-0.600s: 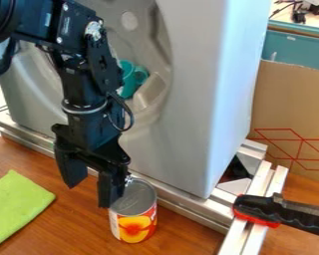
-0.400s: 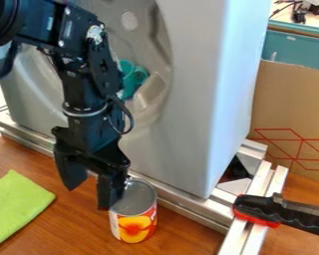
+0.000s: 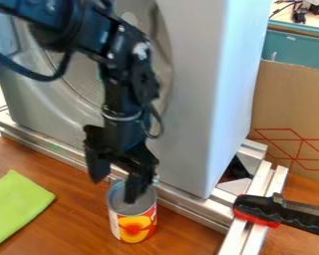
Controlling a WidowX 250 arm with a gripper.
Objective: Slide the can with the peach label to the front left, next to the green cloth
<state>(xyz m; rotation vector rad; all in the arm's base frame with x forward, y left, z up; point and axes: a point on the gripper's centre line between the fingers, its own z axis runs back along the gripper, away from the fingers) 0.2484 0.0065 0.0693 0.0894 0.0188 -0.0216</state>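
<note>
The black gripper (image 3: 118,185) hangs over the back of a tin can (image 3: 133,226), its two fingers spread apart with a gap between them. One finger is in front of the can's grey top, covering part of it; the other is to the left of the can. Whether either finger touches the can I cannot tell. The can stands upright on the wooden table and has a red and orange label with a fruit picture. A green cloth (image 3: 14,205) lies flat at the left.
Behind the can stands a large grey moulded panel (image 3: 189,99) on metal rails (image 3: 182,208). A black and red clamp (image 3: 268,210) sits on the rails at the right. A cardboard sheet (image 3: 292,109) and a teal bin (image 3: 295,49) are farther back.
The arm and gripper have moved to the right and slightly up, so the fingers now stand more over the can. The can and cloth have stayed in place.
</note>
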